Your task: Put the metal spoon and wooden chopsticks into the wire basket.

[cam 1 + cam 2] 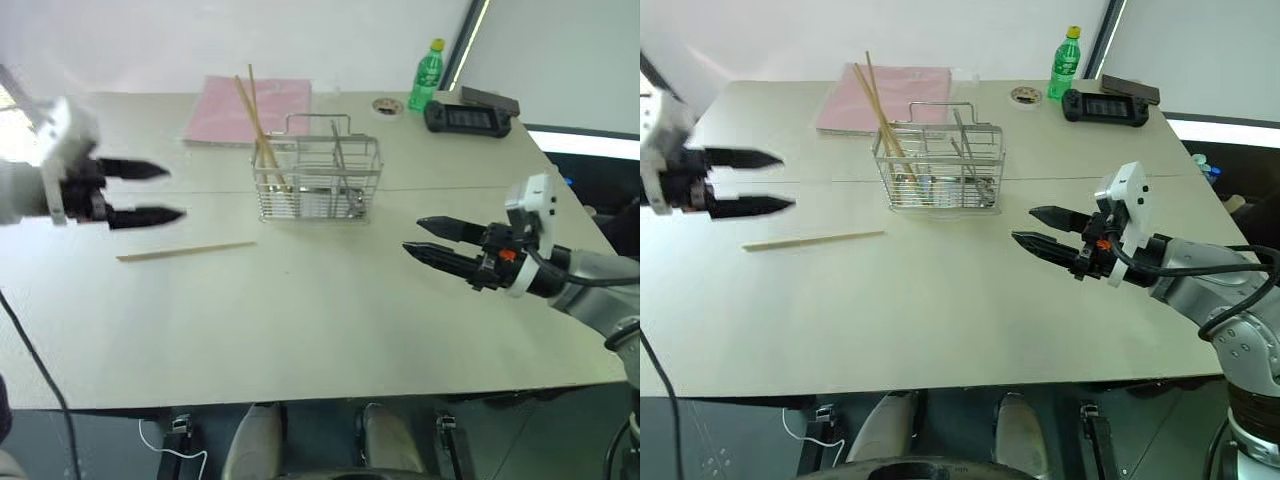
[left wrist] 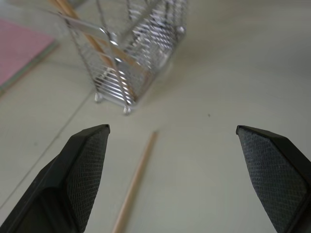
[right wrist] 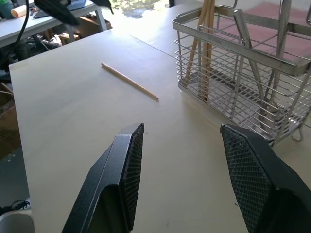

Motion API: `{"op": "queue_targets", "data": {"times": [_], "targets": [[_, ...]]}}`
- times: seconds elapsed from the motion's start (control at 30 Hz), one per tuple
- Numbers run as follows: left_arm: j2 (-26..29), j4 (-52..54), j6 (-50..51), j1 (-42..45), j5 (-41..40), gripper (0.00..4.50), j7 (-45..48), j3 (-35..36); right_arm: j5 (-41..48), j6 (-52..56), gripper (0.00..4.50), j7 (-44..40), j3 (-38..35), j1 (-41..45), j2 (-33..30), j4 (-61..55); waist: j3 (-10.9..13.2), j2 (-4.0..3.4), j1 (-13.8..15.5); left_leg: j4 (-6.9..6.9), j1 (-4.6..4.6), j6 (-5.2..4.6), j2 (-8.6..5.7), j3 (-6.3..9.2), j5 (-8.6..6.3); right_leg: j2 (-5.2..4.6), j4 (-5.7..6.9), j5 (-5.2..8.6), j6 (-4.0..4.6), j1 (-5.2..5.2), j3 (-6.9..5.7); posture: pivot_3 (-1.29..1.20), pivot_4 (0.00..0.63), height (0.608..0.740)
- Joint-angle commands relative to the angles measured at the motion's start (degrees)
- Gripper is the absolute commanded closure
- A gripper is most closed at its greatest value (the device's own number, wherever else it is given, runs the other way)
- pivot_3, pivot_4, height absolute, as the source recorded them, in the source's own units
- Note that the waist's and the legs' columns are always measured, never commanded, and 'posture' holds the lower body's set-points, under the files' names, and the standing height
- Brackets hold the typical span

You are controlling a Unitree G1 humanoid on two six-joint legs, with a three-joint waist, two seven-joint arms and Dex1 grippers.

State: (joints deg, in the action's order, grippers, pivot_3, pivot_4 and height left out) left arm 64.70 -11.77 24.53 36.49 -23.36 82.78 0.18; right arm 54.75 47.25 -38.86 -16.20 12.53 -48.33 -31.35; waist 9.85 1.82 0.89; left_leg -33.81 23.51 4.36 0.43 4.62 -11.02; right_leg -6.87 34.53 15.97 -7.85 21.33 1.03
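The wire basket (image 1: 318, 182) stands upright at the middle of the table. Two wooden chopsticks (image 1: 258, 125) lean in its left compartment, tips sticking out above the rim. A third chopstick (image 1: 186, 251) lies flat on the table, in front of the basket and to its left. A thin metal handle (image 1: 338, 150), seemingly the spoon's, stands in the basket's right part; its bowl is hard to make out. My left gripper (image 1: 175, 192) hovers open and empty left of the basket, above the loose chopstick (image 2: 136, 177). Right of the basket my right gripper (image 1: 411, 235) stands open, with nothing between its fingers.
A flat pink folder (image 1: 255, 108) lies behind the basket. At the back right are a green bottle (image 1: 427, 75), a small round lid (image 1: 388, 105) and a black handheld console (image 1: 468, 117). The table's front edge (image 1: 300, 400) runs close to me.
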Motion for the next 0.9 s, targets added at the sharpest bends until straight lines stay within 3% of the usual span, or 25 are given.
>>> {"op": "queue_targets", "data": {"times": [0.03,0.2,0.37,0.6,0.77,0.87,0.9], "targets": [[-1.08,-6.81,-14.52,1.68,10.27,0.10,3.38,-6.59,0.90,-0.22,1.92,0.26,-1.26,1.11,-0.10,-0.43,0.00,-0.05,-0.11,0.01,0.05,-0.01,0.08,-0.07,0.00,0.04,-0.17,-0.10,0.15,0.02,-0.01,0.00,0.150,0.721],[-8.84,-21.72,-27.30,10.37,19.74,0.10,3.19,-13.17,1.52,0.23,1.92,0.86,-1.99,0.79,-0.20,-0.89,-0.03,-0.04,-0.10,-0.12,0.89,-0.22,0.14,-0.23,0.13,0.17,-0.18,-0.23,0.21,0.45,0.00,0.00,0.150,0.721],[-16.45,-35.45,-36.51,17.64,26.19,0.10,1.98,-16.96,2.37,0.73,1.92,2.16,-2.85,-0.28,-0.03,-2.07,-0.05,0.01,-0.24,-0.19,0.85,-0.25,0.14,-0.22,0.12,0.22,0.26,-0.35,-0.12,0.55,-0.03,0.00,0.150,0.721],[-20.35,-47.62,-44.23,20.94,34.86,0.10,2.32,-21.98,3.94,1.04,1.92,4.48,-4.42,-2.07,0.05,-3.42,-0.08,0.05,-1.32,-0.23,0.64,-0.25,0.37,-0.22,0.12,0.40,0.62,-0.27,-0.25,0.57,-0.03,0.00,0.150,0.721],[-21.56,-52.93,-43.42,22.20,38.35,0.10,1.13,-23.61,4.68,0.82,1.92,5.49,-5.23,-2.84,0.03,-3.71,-0.17,-0.08,-1.63,-0.19,0.42,-0.26,0.37,-0.21,0.11,0.41,0.65,-0.27,-0.25,0.41,-0.02,0.00,0.150,0.721],[-22.24,-53.92,-41.92,22.74,37.57,0.92,3.80,-22.64,4.85,0.65,1.92,5.73,-5.29,-2.95,0.02,-3.69,-0.21,-0.14,-1.64,-0.11,0.02,-0.30,0.38,-0.21,0.09,0.41,0.65,-0.11,-0.16,0.08,-0.02,0.00,0.150,0.721],[-22.25,-53.85,-41.75,22.80,37.43,1.38,4.61,-22.47,4.92,0.61,1.92,5.77,-5.28,-2.76,-0.03,-3.50,-0.21,-0.15,-1.59,-0.11,-0.07,-0.33,0.39,-0.21,0.06,0.41,0.65,-0.07,-0.17,-0.01,-0.02,0.00,0.150,0.721]]}}
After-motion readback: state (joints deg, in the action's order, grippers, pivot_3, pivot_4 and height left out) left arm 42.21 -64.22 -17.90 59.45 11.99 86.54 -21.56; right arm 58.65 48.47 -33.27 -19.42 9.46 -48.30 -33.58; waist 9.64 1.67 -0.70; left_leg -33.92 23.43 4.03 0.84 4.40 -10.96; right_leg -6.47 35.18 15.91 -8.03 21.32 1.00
